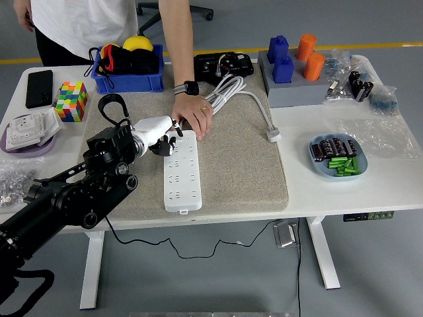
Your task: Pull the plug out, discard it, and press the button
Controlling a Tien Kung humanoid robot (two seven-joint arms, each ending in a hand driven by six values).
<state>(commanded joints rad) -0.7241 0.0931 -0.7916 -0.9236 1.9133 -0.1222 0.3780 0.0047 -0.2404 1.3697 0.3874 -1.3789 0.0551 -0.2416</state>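
Head view, our left hand (160, 134) over the power strip's (180, 170) far end, fingers curled, touch on its button unclear to us, person's hand (195, 117) pressing that same end, plug (272, 137) right of the strip on the mat (244, 165), right arm unseen.

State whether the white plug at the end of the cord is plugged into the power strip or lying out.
Out. The white plug lies loose on the grey mat, apart from the power strip.

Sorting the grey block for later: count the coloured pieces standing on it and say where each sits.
4 on the grey block: blue piece at back left, blue piece at front left, orange cylinder at back right, orange cylinder at front right. None looks hidden.
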